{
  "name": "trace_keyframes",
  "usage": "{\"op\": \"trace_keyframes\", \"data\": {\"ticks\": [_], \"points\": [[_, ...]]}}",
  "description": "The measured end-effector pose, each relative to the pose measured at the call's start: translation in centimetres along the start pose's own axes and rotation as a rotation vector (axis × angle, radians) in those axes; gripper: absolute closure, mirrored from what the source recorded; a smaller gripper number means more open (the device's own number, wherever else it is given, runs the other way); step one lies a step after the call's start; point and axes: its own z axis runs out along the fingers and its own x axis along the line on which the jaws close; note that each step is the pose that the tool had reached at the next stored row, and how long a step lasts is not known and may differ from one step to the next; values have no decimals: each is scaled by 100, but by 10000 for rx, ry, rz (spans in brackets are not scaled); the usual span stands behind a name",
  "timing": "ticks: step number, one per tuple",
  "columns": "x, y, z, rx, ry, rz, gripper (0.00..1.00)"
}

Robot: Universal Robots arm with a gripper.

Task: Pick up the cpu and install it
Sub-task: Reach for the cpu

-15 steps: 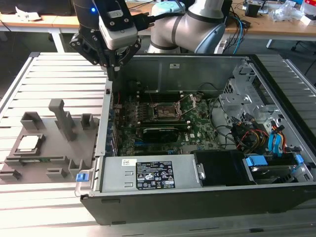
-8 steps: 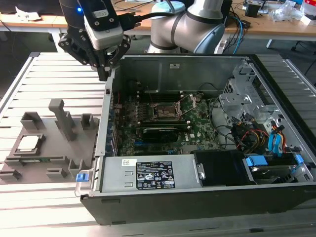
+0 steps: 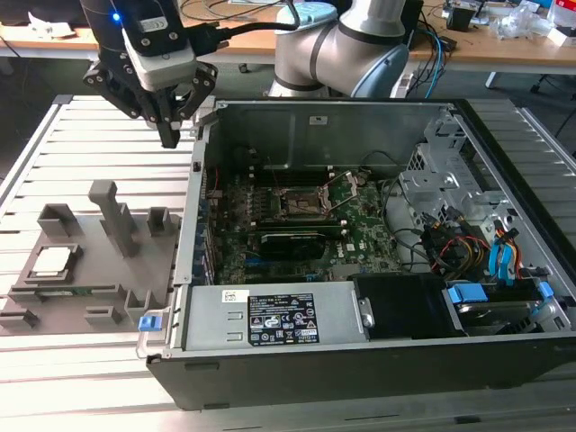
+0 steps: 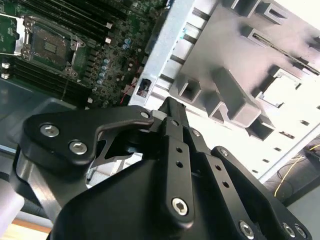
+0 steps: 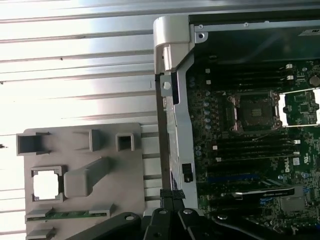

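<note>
Open computer case [image 3: 360, 378] lies on a slatted table [image 3: 90, 126], taking up the exterior view's right, with the robot arm [image 3: 360, 45] behind it. Inside, the motherboard [image 3: 360, 234] lies flat on the case floor, the CPU socket [image 3: 301, 205] near its middle, and the drive bays [image 3: 468, 243] sit toward the exterior view's right. At the exterior view's left, a fixture plate [image 3: 99, 265] lies on the table just beside the case. The cpu [image 3: 52, 262] rests in a framed pocket near the plate's outer edge, well apart from the socket. The gripper [image 3: 169, 137] hangs above the table, behind the plate and near the case's corner.
</note>
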Motion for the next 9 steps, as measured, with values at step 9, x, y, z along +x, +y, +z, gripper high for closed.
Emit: {"op": "trace_keyframes", "data": {"ticks": [9], "points": [[255, -19, -4, 0, -1, 1, 89]]}}
